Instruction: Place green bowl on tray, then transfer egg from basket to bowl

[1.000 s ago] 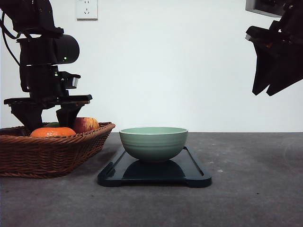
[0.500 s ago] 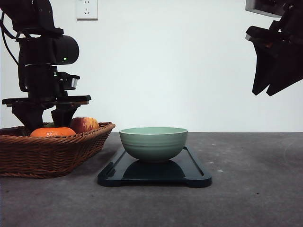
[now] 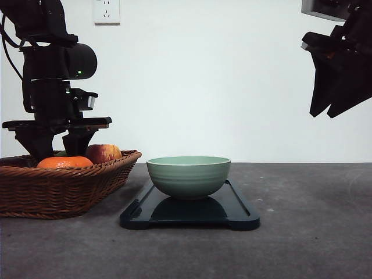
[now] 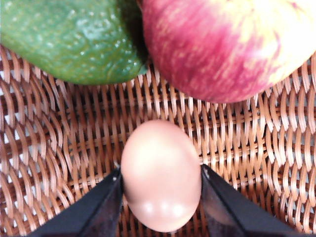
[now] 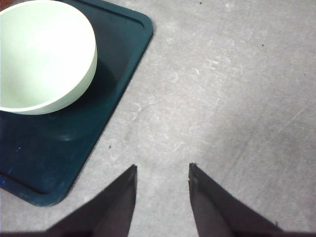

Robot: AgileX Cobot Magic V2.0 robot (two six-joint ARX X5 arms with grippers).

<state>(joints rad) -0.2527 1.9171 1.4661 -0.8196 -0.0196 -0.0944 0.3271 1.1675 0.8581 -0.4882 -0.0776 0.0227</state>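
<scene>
A grey, lightly scuffed table (image 3: pixel 302 244) runs back to a plain white wall with a socket (image 3: pixel 106 11) high on the left. At the table's middle lies the tray (image 3: pixel 238 218), and the green bowl (image 3: pixel 188 176) sits on it, inside the rim, with bare tray showing on the near side and at both short ends. To the right of the tray the table lies open as far as the edge of the front view. On the left stands the basket (image 3: pixel 52 192), its right rim just beside the tray's left end. It holds an orange (image 3: pixel 64 163), an apple (image 3: pixel 103 153), a green fruit (image 4: pixel 69 39) and the egg (image 4: pixel 160 175). The left gripper (image 4: pixel 160 197) reaches down into the basket, its fingers (image 4: pixel 101 207) pressed against both sides of the egg on the wicker floor. The right gripper (image 5: pixel 160 182) hangs high over the right of the table, its fingers apart and holding nothing.
</scene>
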